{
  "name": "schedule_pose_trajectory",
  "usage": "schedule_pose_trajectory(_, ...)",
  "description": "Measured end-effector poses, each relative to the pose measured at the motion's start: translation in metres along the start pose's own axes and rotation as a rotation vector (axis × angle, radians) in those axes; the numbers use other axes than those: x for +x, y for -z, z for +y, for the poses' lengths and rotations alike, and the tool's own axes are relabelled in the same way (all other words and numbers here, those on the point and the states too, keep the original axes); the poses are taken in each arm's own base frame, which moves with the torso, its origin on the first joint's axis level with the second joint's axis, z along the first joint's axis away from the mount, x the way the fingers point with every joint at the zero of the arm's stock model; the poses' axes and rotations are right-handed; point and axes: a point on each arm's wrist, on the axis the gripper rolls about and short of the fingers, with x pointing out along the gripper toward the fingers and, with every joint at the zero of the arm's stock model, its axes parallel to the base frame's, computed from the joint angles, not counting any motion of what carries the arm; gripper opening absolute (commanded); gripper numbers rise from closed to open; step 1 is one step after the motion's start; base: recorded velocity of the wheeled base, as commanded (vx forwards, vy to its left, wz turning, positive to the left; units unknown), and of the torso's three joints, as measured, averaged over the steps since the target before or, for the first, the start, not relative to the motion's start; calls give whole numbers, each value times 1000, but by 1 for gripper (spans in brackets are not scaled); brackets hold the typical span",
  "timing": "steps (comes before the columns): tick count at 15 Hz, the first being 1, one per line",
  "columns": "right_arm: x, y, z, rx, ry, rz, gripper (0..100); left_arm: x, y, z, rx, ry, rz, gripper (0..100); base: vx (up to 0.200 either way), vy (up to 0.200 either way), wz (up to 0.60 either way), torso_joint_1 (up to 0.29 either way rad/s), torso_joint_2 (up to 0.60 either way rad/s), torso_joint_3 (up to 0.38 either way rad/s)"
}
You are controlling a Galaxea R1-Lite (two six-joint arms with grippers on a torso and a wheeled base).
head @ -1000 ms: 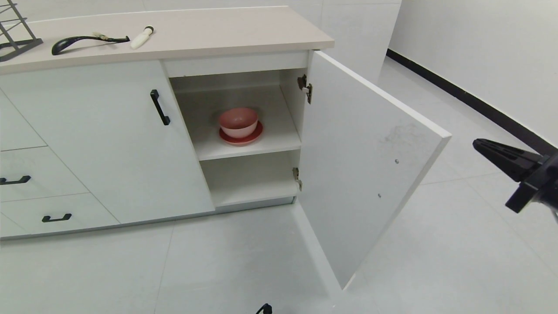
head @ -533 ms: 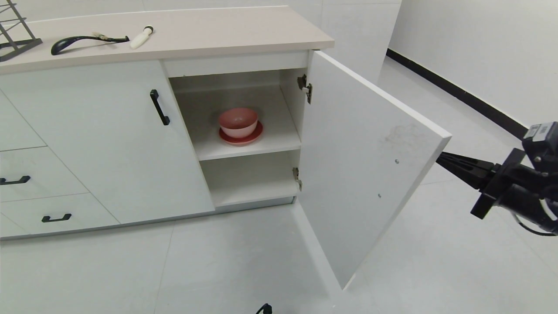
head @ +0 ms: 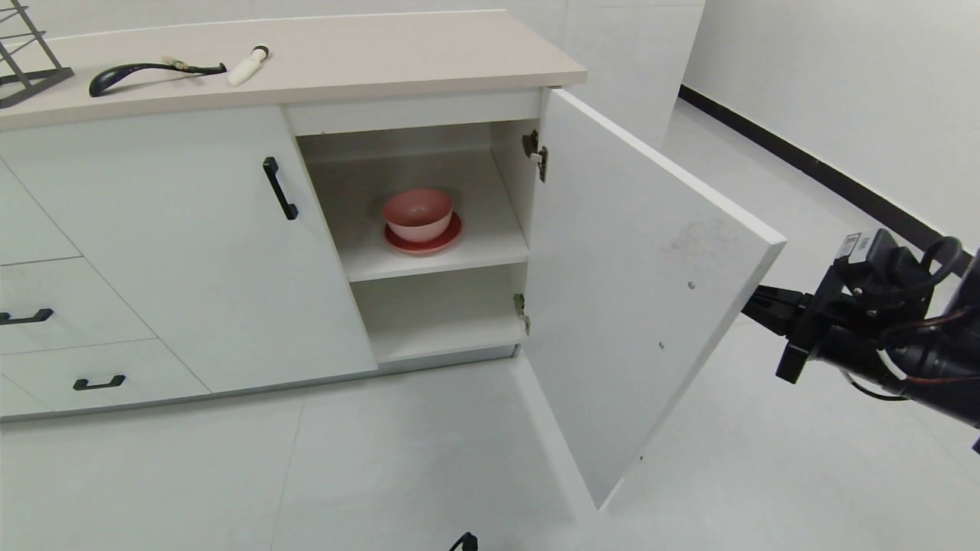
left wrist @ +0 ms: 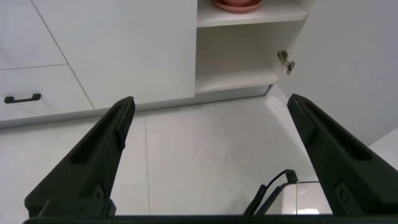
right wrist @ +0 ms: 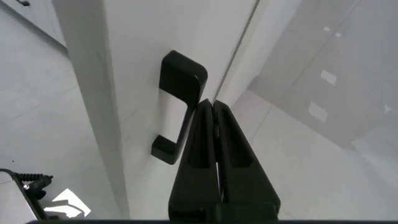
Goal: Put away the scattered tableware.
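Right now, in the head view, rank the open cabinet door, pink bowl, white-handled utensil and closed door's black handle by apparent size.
1. open cabinet door, also nearest the camera.
2. pink bowl.
3. white-handled utensil and black handle: about alike, so unranked.

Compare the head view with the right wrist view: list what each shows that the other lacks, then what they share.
Head view, not the right wrist view: the pink bowl sitting on the red plate on the cabinet's upper shelf, and the black ladle lying on the countertop.
Right wrist view, not the head view: the black handle on the outer face of the open door, with the right end effector, shut, close beside it.
Both: the open door and the right end effector at its outer side.
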Motion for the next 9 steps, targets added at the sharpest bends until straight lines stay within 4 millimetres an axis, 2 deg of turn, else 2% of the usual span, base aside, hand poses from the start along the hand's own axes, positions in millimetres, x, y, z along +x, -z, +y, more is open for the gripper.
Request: schedule_pose_trajectory(9,23,-15,32,-12,-156,-63,0,0,0,0,0,0,0,100,0,0,0,0,0,0)
